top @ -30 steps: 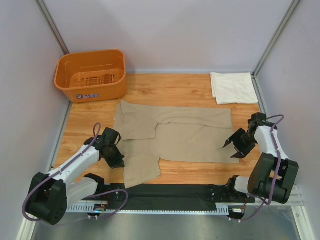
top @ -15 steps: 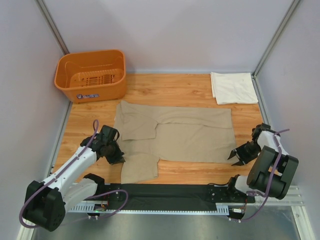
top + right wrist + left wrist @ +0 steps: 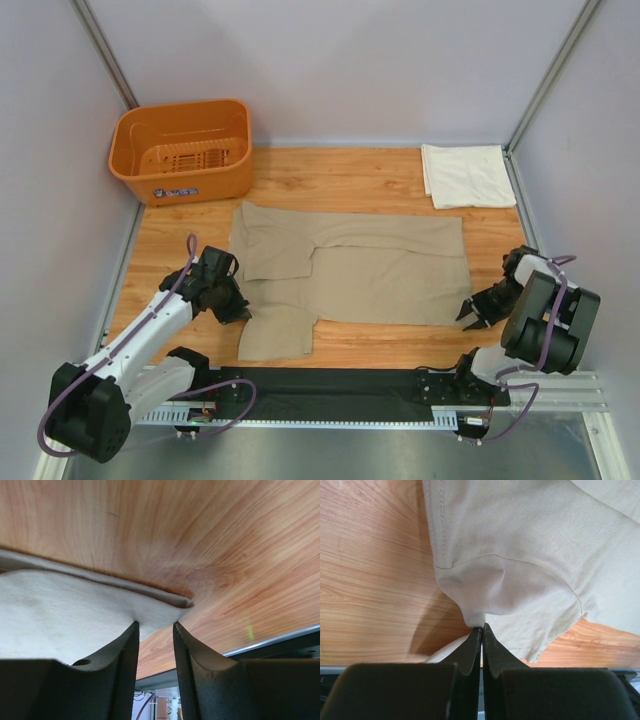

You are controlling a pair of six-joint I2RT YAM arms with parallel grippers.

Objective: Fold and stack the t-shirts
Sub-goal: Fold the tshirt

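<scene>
step: first fold of the tan-khaki fabric short-sleeved t-shirt [image 3: 350,270], judged just begun | shirt: spread on the wooden counter [image 3: 330,170] between both claws | left claw [image 3: 481,627]: clamped on its sleeve-side edge | right claw [image 3: 155,625]: jaws apart, hem corner between them | next: right grip is to be closed, then both edges lifted together

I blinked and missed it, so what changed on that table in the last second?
The right fingers swung back toward the robot along the tan-khaki fabric t-shirt's right edge to its near corner and narrowed around the hem, not yet clamped. The left fingers, shut on the sleeve, raised it slightly. The folded cream-white fabric t-shirt and orange plastic basket stayed put.
</scene>
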